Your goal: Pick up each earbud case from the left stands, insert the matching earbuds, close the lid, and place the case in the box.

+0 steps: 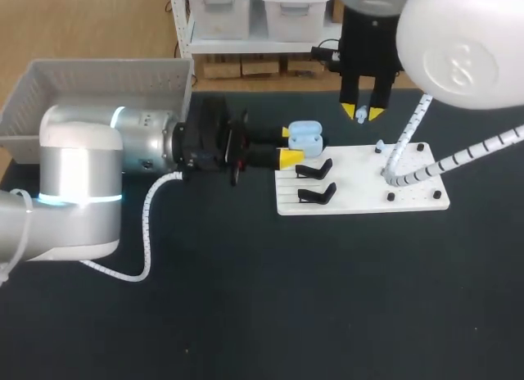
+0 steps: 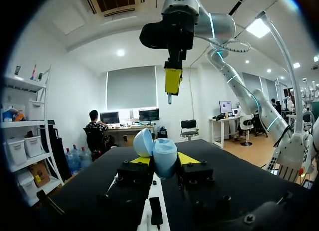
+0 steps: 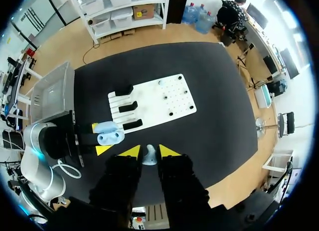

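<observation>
A light blue earbud case (image 1: 306, 137) with its lid up is held level above the table, and my left gripper (image 1: 290, 146) is shut on it from both sides. In the left wrist view the case (image 2: 157, 153) sits between the yellow tips of the left gripper (image 2: 162, 162). My right gripper (image 1: 363, 112) hangs point-down just right of the case, shut on a small pale earbud (image 1: 361, 119). From its own wrist view the earbud (image 3: 149, 156) is pinched in the right gripper (image 3: 149, 151), with the case (image 3: 109, 133) below and to one side.
A white board (image 1: 364, 192) carries three black stands (image 1: 316, 169), all bare, and a small pale blue piece (image 1: 379, 147) at its far side. A grey box (image 1: 98, 89) stands at the table's back left. The right arm's cable loops over the board.
</observation>
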You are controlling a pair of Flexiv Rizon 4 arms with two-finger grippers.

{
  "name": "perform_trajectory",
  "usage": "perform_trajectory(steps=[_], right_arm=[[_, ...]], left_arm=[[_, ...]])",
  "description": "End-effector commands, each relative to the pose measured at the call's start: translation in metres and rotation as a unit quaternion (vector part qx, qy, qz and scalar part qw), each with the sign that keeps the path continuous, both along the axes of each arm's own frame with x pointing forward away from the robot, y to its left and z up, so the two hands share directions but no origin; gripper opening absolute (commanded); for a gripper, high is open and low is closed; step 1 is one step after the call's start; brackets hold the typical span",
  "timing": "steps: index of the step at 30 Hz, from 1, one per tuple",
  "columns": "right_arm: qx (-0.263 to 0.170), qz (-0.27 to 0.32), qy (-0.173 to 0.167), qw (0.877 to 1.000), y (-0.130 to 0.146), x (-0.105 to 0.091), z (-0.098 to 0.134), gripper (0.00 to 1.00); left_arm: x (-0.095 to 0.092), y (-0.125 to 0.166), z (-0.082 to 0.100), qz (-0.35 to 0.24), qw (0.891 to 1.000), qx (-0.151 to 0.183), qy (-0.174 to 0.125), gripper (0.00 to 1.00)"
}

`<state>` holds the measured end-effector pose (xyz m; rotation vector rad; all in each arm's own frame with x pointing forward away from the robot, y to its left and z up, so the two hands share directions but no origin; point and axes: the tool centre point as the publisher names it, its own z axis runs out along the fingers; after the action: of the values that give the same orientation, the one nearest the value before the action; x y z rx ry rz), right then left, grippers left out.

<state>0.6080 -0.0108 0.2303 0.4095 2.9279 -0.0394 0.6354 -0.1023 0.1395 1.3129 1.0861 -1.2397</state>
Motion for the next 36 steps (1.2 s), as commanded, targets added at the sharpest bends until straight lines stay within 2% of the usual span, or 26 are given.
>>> perform_trajectory(steps=[1, 4, 5, 6, 9, 14, 18, 23, 36], right_arm=[[0.001, -0.001, -0.002, 1.0, -0.001, -0.001, 0.0, 0.0], [-0.001, -0.009, 0.004, 1.0, 0.003, -0.003, -0.001, 0.0], [-0.035, -0.011, 0.004, 0.999, 0.005, -0.003, -0.005, 0.0], [-0.051, -0.021, -0.001, 0.998, 0.006, -0.004, -0.007, 0.0], [-0.06, -0.067, -0.004, 0.996, 0.008, -0.003, -0.006, 0.0], [-0.055, -0.117, -0.019, 0.991, 0.016, 0.0, 0.005, 0.0], [-0.044, -0.177, -0.025, 0.983, 0.023, -0.001, 0.01, 0.0], [-0.009, -0.231, -0.01, 0.973, 0.032, -0.01, 0.006, 0.0], [0.005, -0.246, -0.006, 0.969, 0.041, -0.011, 0.002, 0.0]], left_arm=[[0.002, -0.004, 0.002, -0.005, 1.0, 0.002, -0.001, 0.0], [0.002, -0.004, 0.002, -0.005, 1.0, 0.002, -0.001, 0.0], [0.002, -0.004, 0.002, -0.005, 1.0, 0.002, -0.001, 0.0], [0.002, -0.004, 0.002, -0.005, 1.0, 0.002, -0.001, 0.0], [0.002, -0.004, 0.002, -0.005, 1.0, 0.002, -0.001, 0.0], [0.002, -0.004, 0.002, -0.005, 1.0, 0.002, -0.001, 0.0], [0.002, -0.004, 0.002, -0.005, 1.0, 0.002, -0.001, 0.0], [0.002, -0.004, 0.002, -0.005, 1.0, 0.002, -0.001, 0.0], [0.002, -0.004, 0.002, -0.005, 1.0, 0.002, -0.001, 0.0]])
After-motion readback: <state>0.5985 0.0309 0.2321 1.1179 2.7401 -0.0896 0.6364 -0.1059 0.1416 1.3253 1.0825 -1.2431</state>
